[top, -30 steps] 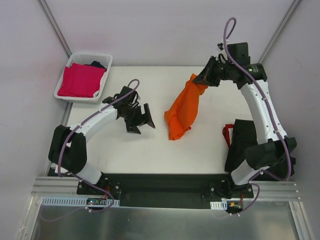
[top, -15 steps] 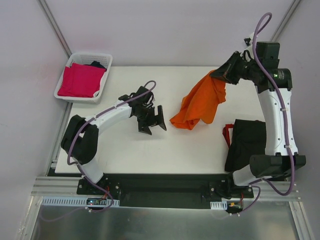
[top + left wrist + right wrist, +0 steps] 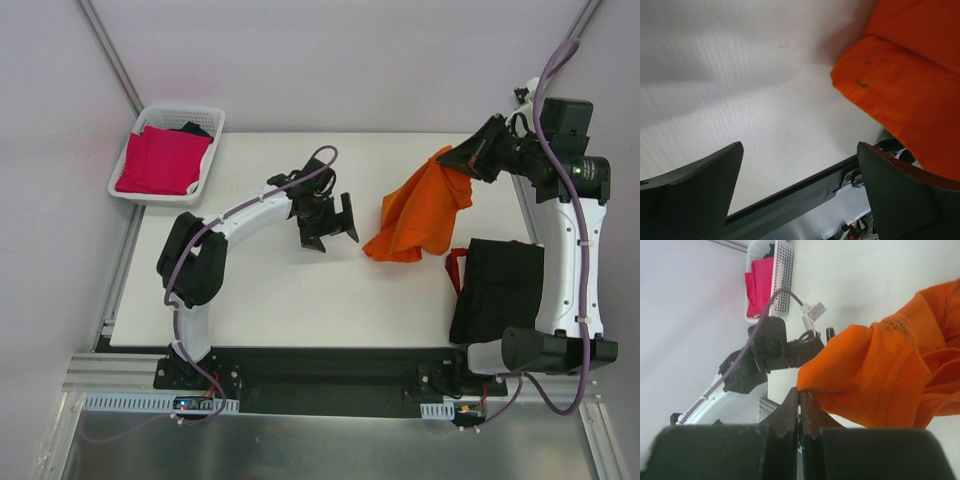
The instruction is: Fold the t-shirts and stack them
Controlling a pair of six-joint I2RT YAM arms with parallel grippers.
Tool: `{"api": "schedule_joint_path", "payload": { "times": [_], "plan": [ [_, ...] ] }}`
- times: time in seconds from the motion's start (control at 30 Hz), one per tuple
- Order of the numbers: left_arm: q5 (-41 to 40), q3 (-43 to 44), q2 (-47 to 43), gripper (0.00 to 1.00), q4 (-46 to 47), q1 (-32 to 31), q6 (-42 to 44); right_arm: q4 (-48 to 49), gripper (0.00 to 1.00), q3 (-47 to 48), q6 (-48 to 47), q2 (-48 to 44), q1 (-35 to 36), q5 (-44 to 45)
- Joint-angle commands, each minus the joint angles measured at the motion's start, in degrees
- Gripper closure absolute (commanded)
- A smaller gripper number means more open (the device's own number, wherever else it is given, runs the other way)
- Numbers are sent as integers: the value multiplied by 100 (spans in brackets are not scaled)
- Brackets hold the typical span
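1. I am holding up the orange t-shirt (image 3: 420,210) by 1 edge, my right end effector (image 3: 463,158) clamped shut on it. The shirt has swung right in the last second and is now hanging near the black t-shirts (image 3: 500,290).
2. My left end effector (image 3: 330,220), now spread wide and empty, is reaching toward the dangling cloth.
3. The bare worktop (image 3: 290,290) at centre-left is offering room for spreading; the right edge is crowding the shirt.

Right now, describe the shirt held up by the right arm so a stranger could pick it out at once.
On the table, look to the far right corner, where the right tool is raised and shut. The orange t-shirt hangs from it. It is the only orange cloth and the only one in the air: the black shirt lies on the table, the pink one in the basket.
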Motion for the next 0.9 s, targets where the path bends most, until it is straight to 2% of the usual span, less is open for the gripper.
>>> {"api": "schedule_joint_path", "payload": {
  "times": [0.0,0.23,0.67,0.87],
  "plan": [
    [-4,928,302,1,30,-286,-124,-77,99,-349,-200,-417,-9,-212],
    [558,1536,961,1,214,-348,-800,-113,99,-253,-156,-515,-9,-211],
    [1745,1035,1375,0,1453,-480,-1959,-385,99,1012,-42,-155,-150,-255],
    [2062,1079,1542,1,1656,-497,-2750,-394,99,1145,11,-22,-212,-299]
  ]
}}
